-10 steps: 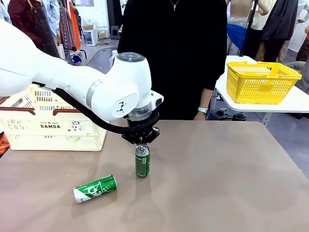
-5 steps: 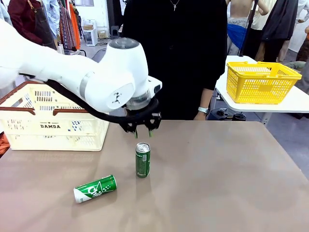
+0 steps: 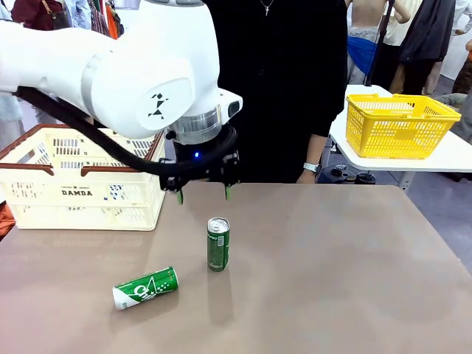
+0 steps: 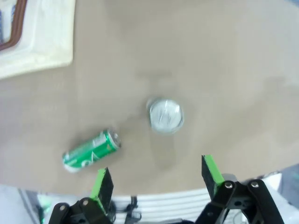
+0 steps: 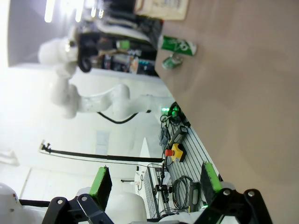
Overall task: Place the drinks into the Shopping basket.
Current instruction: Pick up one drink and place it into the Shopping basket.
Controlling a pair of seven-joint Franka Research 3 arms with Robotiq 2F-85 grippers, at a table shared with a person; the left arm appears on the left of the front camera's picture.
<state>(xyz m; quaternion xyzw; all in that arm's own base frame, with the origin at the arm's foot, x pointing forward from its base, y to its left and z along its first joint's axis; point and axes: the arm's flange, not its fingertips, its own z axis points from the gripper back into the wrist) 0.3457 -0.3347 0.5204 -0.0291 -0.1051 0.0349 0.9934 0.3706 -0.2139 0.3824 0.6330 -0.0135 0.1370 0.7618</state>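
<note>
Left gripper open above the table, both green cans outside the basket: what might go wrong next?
The upright can stands slim and tall near the open left gripper; an off-centre descent may topple it. The lying can rests on its side near the front edge of the table and could roll off if nudged.
</note>
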